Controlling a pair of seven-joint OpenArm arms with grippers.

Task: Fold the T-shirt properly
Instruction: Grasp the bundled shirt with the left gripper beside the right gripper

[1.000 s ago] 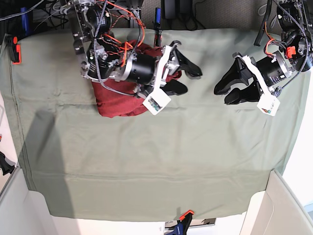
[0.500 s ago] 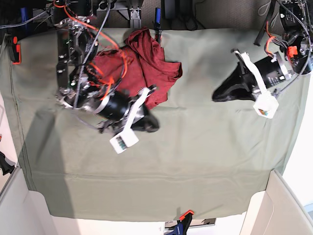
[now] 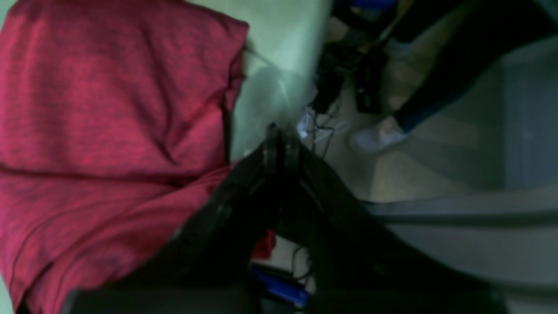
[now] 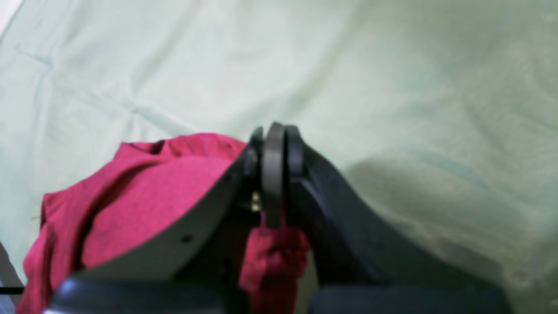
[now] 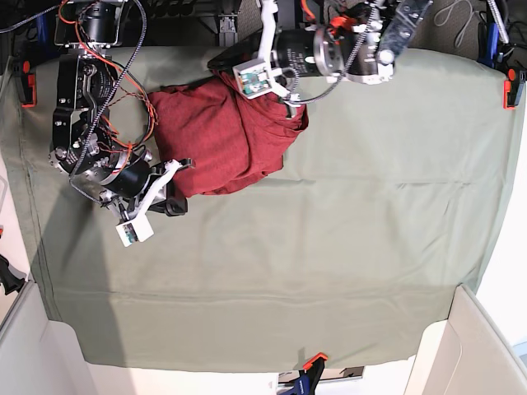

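Note:
The dark red T-shirt [image 5: 218, 132] lies bunched on the pale green cloth at the back left. My right gripper [image 5: 176, 188] is at the shirt's front-left corner. In the right wrist view the right gripper [image 4: 272, 144] is shut, with red T-shirt fabric [image 4: 152, 192] pinched between its jaws. My left gripper [image 5: 221, 62] reaches across to the shirt's back edge by the table's rear edge. In the left wrist view the left gripper [image 3: 277, 139] is shut. The T-shirt [image 3: 109, 131] runs under its left finger, and a bit of red shows between the jaws.
The green table cloth [image 5: 346, 247] covers the table. Red clamps [image 5: 27, 82] hold it at the left and right edges, and an orange one [image 5: 313, 362] at the front. Cables and floor clutter [image 3: 375, 87] lie beyond the back edge. A white bin wall [image 5: 469, 346] stands front right.
The left arm swung from the right side across to the shirt's back edge and shut. The right arm moved left and toward the front to the shirt's front-left corner.

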